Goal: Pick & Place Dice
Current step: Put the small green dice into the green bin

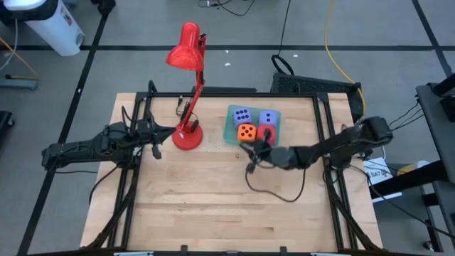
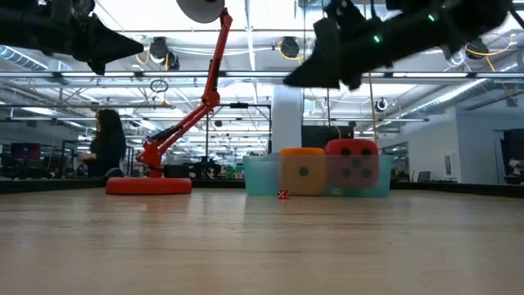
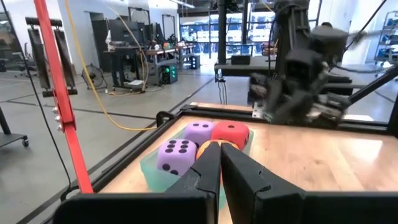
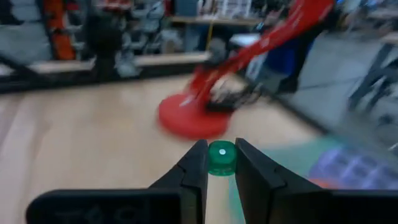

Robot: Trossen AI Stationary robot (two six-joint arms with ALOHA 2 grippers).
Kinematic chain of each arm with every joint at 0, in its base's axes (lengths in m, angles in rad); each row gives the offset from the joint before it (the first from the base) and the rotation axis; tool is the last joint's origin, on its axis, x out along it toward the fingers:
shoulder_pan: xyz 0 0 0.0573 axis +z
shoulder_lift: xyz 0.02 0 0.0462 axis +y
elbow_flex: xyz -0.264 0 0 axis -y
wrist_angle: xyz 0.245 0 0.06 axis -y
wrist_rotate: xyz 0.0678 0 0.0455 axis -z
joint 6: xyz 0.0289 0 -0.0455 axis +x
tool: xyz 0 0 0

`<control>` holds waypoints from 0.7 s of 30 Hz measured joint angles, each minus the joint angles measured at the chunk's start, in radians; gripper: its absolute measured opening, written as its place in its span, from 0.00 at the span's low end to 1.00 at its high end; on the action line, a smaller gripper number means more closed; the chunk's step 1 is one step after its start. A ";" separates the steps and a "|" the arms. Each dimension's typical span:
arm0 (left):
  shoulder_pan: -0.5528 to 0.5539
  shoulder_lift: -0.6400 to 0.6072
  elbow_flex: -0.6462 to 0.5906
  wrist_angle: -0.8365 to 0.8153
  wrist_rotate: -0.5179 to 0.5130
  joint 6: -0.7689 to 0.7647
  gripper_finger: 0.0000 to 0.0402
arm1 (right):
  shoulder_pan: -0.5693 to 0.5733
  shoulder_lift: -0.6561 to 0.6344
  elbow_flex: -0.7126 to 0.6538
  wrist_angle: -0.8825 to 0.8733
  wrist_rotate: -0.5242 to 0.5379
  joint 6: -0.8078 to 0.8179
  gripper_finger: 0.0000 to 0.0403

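Observation:
A teal tray (image 1: pixel 231 128) at the table's far middle holds the large dice: two purple (image 1: pixel 242 114) (image 1: pixel 268 118), one orange (image 1: pixel 246 131) and one red (image 2: pixel 352 160). My right gripper (image 4: pixel 220 163) hangs high above the table just in front of the tray, shut on a small green die (image 4: pixel 220 158). A tiny red die (image 2: pixel 282 194) lies on the table in front of the tray. My left gripper (image 3: pixel 219 149) waits shut at the table's left, raised and pointing level toward the tray. My right gripper pinches the small green die by two opposite sides (image 4: pixel 211 160) between its two fingertips. The fingers reach roughly level from the table's right side. The die sits lifted clear of the table, a face with one white pip toward the camera.
A red desk lamp stands with its round base (image 1: pixel 188 136) left of the tray, its arm leaning toward the far edge and its shade (image 1: pixel 186 51) beyond it. A black cable (image 1: pixel 274 190) loops over the table under my right arm. Bare wood spreads across the near half.

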State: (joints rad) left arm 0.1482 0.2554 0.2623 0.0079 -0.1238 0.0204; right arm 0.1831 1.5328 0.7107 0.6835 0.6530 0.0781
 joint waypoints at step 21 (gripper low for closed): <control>0.000 0.000 0.000 0.023 0.016 0.009 0.06 | -0.334 0.120 0.180 -0.303 -0.382 -0.088 0.20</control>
State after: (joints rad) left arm 0.1479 0.2553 0.2619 0.0308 -0.1077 0.0296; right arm -0.1511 1.6524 0.8909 0.3804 0.2709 -0.0101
